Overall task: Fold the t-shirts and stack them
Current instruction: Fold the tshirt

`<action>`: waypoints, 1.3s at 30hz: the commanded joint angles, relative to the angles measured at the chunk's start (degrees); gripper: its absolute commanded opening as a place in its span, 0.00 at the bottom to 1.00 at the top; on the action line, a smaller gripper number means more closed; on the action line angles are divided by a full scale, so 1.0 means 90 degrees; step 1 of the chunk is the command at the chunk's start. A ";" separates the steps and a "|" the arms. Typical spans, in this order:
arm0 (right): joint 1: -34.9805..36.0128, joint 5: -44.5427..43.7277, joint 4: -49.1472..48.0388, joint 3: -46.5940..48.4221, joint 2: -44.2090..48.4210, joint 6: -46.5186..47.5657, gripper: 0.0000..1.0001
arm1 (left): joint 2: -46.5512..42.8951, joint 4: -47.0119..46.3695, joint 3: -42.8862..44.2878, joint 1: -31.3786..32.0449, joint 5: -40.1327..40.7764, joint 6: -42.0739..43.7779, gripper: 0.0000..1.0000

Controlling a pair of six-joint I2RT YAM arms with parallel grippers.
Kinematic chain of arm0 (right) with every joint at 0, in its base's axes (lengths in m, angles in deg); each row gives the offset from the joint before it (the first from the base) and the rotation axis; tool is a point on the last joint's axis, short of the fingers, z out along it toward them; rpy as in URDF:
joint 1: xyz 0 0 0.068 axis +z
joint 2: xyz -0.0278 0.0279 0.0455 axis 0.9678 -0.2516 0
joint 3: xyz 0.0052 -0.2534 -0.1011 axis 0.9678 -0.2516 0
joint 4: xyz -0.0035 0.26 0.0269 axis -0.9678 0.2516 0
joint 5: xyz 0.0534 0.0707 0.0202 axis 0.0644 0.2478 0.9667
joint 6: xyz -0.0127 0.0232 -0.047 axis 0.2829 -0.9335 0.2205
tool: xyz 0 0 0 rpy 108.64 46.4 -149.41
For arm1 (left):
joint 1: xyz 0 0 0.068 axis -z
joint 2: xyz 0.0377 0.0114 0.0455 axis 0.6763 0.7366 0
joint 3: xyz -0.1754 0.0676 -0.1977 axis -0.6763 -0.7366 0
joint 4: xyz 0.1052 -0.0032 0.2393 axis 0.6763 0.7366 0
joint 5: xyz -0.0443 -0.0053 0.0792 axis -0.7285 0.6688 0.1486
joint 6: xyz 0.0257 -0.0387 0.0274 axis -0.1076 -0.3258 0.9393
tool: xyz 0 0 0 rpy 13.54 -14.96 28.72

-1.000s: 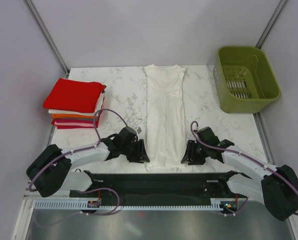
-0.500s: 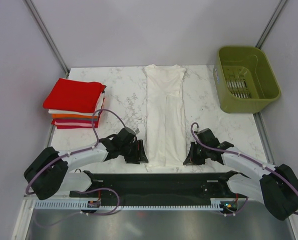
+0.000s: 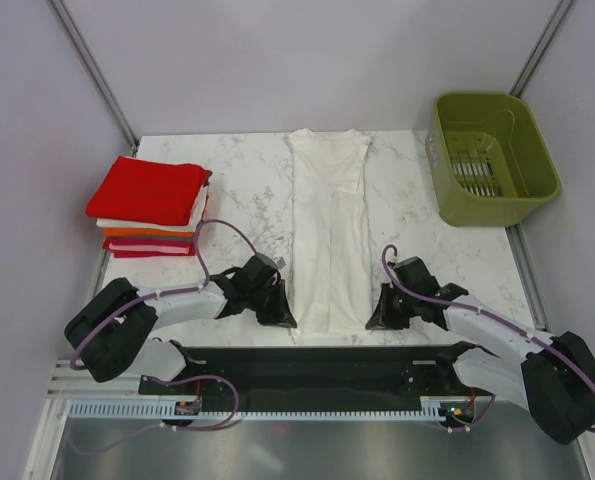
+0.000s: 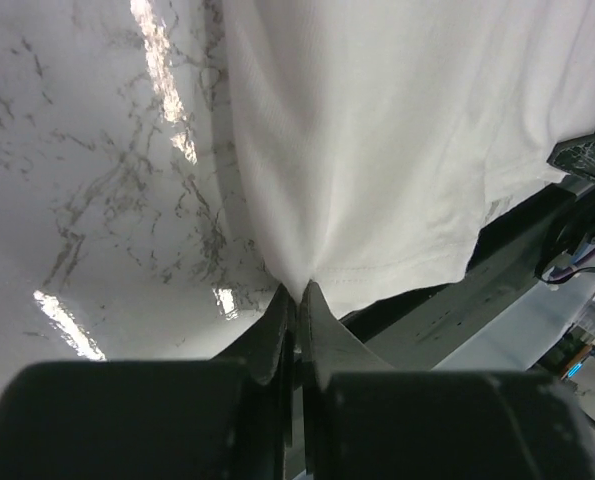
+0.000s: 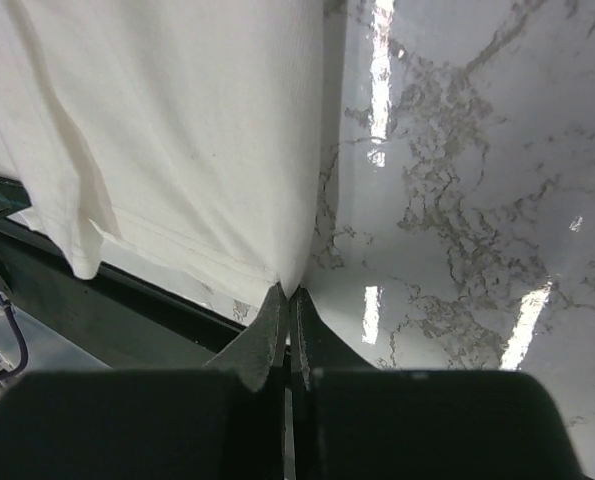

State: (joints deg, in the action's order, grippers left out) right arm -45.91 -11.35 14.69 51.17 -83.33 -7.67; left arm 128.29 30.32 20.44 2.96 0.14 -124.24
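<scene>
A white t-shirt (image 3: 329, 230) lies as a long narrow strip down the middle of the marble table, collar at the far end, hem at the near edge. My left gripper (image 3: 289, 318) is shut on the hem's left corner (image 4: 299, 283). At the hem's right corner (image 5: 289, 285) my right gripper (image 3: 371, 320) is shut too. Both corners are pinched into small peaks between the black fingertips. A stack of folded t-shirts (image 3: 149, 205), red on top with orange, white and pink-red layers below, sits at the table's left side.
An olive-green plastic basket (image 3: 491, 158) stands at the far right corner. The black base rail (image 3: 317, 370) runs along the near table edge, just under the hem. Grey walls close in the table on three sides.
Both grippers have closed on the near hem corners of the white t-shirt. The left arm has shifted slightly towards the shirt. The hem has narrowed a little.
</scene>
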 commanded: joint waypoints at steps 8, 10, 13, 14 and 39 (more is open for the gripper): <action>0.0031 -0.0348 0.0693 0.1072 0.0693 -0.0014 0.00 | -0.0584 0.0301 0.0421 -0.0262 -0.0411 0.0064 0.02; 0.0031 -0.0699 0.0703 0.1384 0.0635 0.0015 0.00 | -0.0507 0.0125 0.0548 -0.0670 -0.0724 0.0123 0.02; -0.0018 -0.1040 0.0518 0.1968 0.0206 0.0200 0.00 | -0.0409 0.0066 0.1026 -0.1091 -0.0920 0.0269 0.02; -0.0057 -0.1129 0.0488 0.2165 -0.0134 0.0259 0.00 | -0.0283 0.0086 0.1182 -0.1170 -0.0930 0.0308 0.02; -0.1971 -0.0583 -0.0089 0.7077 -0.5576 0.0904 0.00 | 0.3859 0.0633 0.6173 -0.2840 -0.0471 0.0573 0.02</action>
State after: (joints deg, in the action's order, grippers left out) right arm -63.13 -18.23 15.46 110.18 -131.65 0.55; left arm 161.82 36.00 72.13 -21.91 -3.77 -120.02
